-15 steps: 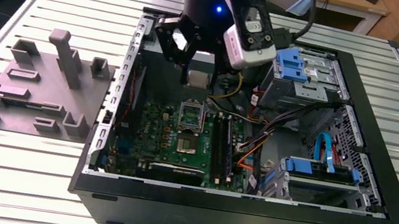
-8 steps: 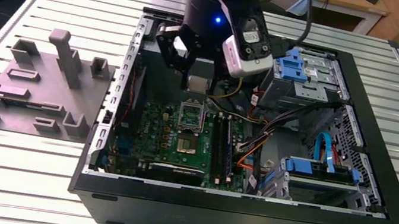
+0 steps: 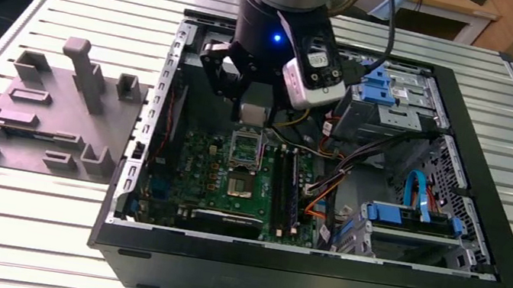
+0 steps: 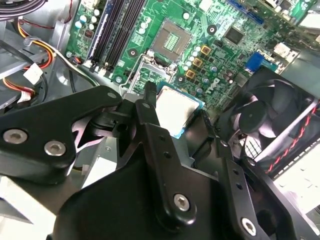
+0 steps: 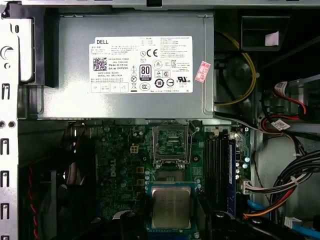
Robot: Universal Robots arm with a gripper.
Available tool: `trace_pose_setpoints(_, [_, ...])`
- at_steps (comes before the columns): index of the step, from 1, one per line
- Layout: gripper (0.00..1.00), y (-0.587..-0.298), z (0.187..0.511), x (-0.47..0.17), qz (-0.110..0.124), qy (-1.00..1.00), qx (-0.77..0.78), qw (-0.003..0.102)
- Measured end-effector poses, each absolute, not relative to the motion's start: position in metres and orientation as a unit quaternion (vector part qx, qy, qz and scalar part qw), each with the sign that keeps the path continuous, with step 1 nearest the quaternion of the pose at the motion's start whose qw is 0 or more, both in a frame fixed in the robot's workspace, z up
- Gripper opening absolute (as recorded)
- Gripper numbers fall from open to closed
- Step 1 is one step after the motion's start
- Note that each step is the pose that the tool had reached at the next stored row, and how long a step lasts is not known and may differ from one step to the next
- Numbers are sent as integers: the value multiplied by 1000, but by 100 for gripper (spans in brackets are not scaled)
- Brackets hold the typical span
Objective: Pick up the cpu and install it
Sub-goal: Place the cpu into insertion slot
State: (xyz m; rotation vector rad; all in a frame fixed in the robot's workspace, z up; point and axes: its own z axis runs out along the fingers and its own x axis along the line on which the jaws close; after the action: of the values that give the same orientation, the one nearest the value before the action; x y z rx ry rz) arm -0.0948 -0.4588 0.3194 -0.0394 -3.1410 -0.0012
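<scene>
My gripper (image 3: 253,106) hangs inside the open computer case (image 3: 486,258), above the green motherboard (image 3: 200,170). It is shut on the cpu (image 4: 175,111), a flat square chip with a silvery top and a pale rim. Black fingers (image 4: 149,100) flank the chip on two sides. In the first wrist view the cpu (image 5: 171,207) sits between the gripper (image 5: 171,222) arms, just short of the socket (image 5: 170,175). The socket's metal load frame (image 5: 170,142) stands swung open. In the exterior view the socket (image 3: 240,186) lies nearer the camera than the gripper.
A grey power supply (image 5: 125,65) with a white label lies beyond the socket. Memory slots (image 5: 220,165) run beside the socket, and a black fan (image 4: 265,117) is close to the gripper. Cables (image 3: 378,159) and blue drive bays (image 3: 410,219) occupy the exterior view's right. A grey stepped block (image 3: 44,118) stands on the table.
</scene>
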Motion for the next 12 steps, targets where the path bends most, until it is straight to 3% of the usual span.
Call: trace_pose_setpoints(12, [47, -459, 308, -95, 0, -1000, -13, 0])
